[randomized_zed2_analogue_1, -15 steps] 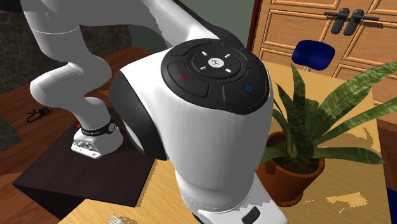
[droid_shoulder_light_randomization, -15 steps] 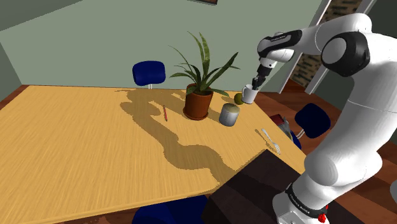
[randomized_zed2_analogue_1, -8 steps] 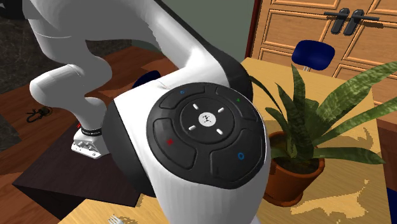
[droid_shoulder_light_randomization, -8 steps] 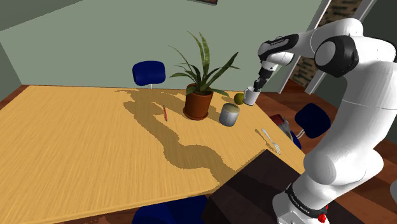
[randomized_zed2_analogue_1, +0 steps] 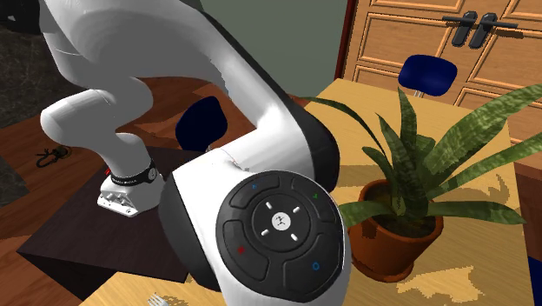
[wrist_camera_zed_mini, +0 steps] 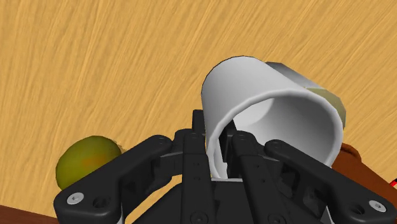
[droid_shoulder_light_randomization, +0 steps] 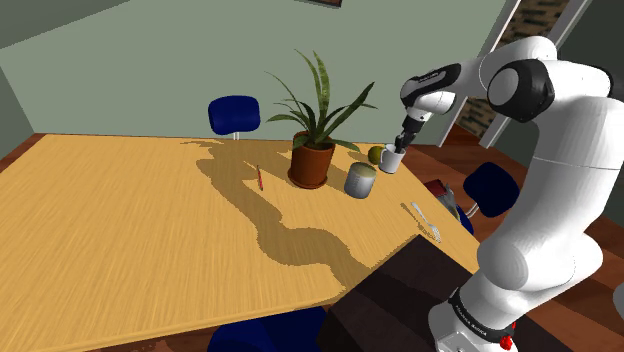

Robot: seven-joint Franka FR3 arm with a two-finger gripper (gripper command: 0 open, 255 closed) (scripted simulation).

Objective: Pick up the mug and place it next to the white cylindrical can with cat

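My gripper point(droid_shoulder_light_randomization: 401, 147) is shut on the white mug point(droid_shoulder_light_randomization: 392, 159), which hangs just past the white-grey cylindrical can point(droid_shoulder_light_randomization: 360, 180) near the table's far corner in the shoulder view. In the wrist view the black fingers point(wrist_camera_zed_mini: 200, 137) pinch the mug's point(wrist_camera_zed_mini: 254, 95) wall at the rim, one inside and one outside. The mug lies tilted with its mouth toward the camera. A tan-topped can point(wrist_camera_zed_mini: 304, 81) peeks out behind it.
A yellow-green fruit point(droid_shoulder_light_randomization: 376, 154) point(wrist_camera_zed_mini: 89, 162) lies right beside the mug. A potted plant point(droid_shoulder_light_randomization: 311, 160) point(randomized_zed2_analogue_1: 395, 243) stands on the can's other side, a red pencil point(droid_shoulder_light_randomization: 259, 178) farther along. A white utensil point(droid_shoulder_light_randomization: 427, 221) lies by the table's point(droid_shoulder_light_randomization: 120, 240) near edge. Blue chairs point(droid_shoulder_light_randomization: 235, 112) stand around.
The gripper has come down a little with the mug, toward the can and the fruit. The arm's elbow has swung over, and the big joint sank in the second exterior view.
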